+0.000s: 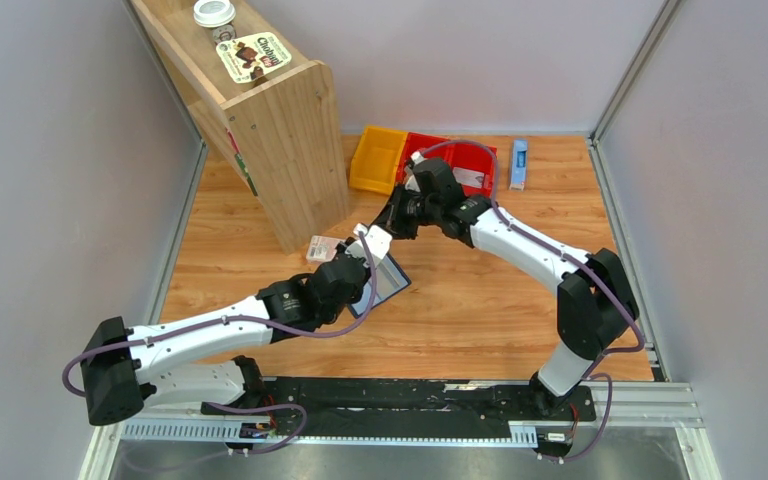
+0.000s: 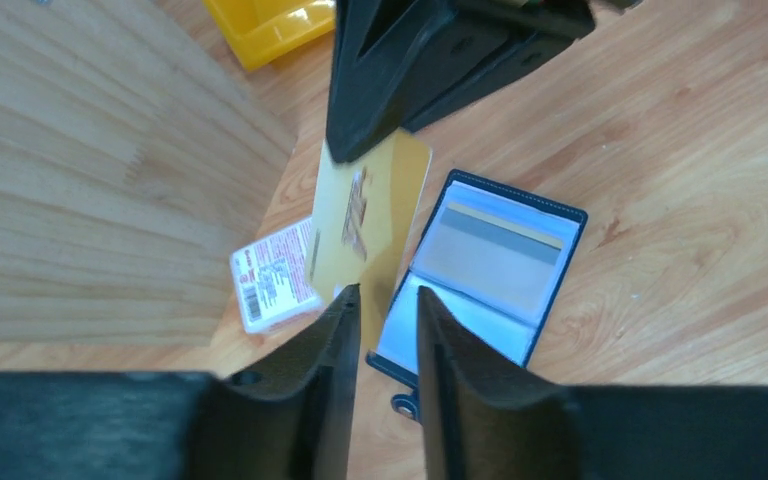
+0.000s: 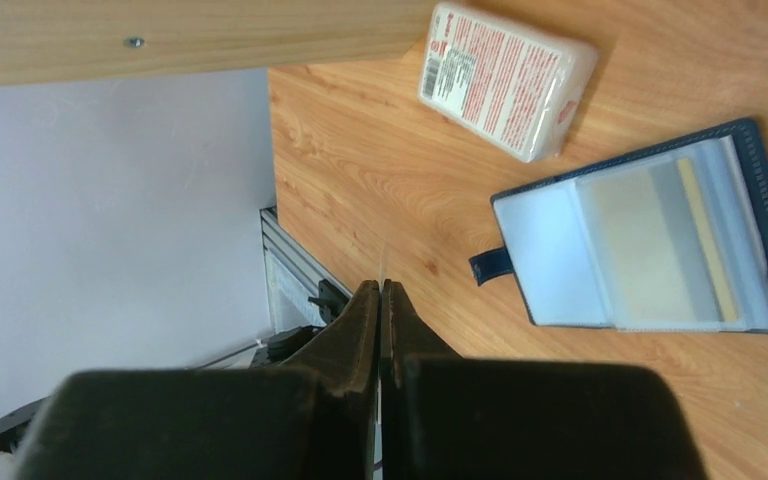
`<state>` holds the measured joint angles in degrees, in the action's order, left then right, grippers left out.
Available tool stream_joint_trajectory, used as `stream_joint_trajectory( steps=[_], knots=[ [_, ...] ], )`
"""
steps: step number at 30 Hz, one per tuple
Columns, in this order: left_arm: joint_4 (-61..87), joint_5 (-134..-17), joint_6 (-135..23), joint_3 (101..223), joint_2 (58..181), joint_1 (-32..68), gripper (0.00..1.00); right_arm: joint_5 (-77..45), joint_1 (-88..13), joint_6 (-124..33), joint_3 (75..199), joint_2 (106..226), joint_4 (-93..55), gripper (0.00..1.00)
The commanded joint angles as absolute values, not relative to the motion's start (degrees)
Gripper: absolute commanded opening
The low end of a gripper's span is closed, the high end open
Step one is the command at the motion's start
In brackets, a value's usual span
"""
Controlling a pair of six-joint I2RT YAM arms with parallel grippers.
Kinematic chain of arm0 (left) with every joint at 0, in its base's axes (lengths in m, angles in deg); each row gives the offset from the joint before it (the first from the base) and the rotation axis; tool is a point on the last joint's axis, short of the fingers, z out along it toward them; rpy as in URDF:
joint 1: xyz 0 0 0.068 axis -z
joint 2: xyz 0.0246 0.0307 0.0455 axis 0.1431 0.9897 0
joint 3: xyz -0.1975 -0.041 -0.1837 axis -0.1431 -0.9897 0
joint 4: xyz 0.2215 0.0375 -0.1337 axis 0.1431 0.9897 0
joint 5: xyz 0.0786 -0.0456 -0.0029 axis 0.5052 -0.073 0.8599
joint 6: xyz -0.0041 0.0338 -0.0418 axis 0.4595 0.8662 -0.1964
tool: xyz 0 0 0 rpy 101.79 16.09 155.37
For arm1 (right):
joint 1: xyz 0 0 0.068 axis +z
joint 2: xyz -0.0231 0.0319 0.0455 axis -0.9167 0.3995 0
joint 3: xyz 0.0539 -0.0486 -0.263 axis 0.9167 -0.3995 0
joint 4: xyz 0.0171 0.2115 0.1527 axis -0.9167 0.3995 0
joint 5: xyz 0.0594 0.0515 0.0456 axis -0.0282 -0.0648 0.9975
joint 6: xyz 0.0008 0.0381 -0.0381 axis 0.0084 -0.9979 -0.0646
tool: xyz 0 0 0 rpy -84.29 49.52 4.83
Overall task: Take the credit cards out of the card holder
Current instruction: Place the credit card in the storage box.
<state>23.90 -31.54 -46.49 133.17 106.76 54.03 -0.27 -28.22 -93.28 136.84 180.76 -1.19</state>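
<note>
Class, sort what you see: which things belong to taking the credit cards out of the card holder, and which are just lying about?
Belong to the job: tan card, pinched in the right gripper; open card holder; pale card inside it.
Lying about: pink-and-white packet; yellow bin; red bin; blue-and-white box; wooden shelf.

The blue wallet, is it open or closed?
Open. The card holder lies spread flat on the table, both clear pocket sides facing up, with one card showing inside a pocket.
</note>
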Motion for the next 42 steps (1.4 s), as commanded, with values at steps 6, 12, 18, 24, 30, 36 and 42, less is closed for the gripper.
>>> stream_joint_trajectory(
  steps=[6,12,18,24,30,36,42],
  knots=[
    [32.74,-33.24,-66.38,134.69,104.11,48.83,0.6,-9.19,-36.39,-89.06,133.47,177.54,-11.8,0.0],
    [32.49,-44.51,-79.75,128.54,97.88,39.34,0.65,-26.13,-41.22,-81.59,133.99,179.12,-16.37,0.0],
    [33.28,-52.16,-88.54,124.49,92.6,33.36,0.66,-34.69,-43.86,-76.57,139.44,187.72,-22.17,0.0],
    [36.08,-53.13,-90.83,122.82,90.14,31.77,0.66,-34.96,-44.39,-75.34,151.46,200.1,-23.5,0.0],
    [38.11,-52.96,-91.89,122.73,89.43,31.15,0.66,-32.24,-44.48,-75.87,162.02,210.66,-21.3,0.0],
    [39.16,-52.61,-93.29,122.12,89.08,30.89,0.66,-32.67,-44.31,-75.34,165.99,214.98,-17.72,0.04],
    [37.85,-53.31,-93.73,121.68,89.43,30.54,0.66,-35.13,-44.39,-70.16,168.97,214.11,-14.1,0.24]
  ],
)
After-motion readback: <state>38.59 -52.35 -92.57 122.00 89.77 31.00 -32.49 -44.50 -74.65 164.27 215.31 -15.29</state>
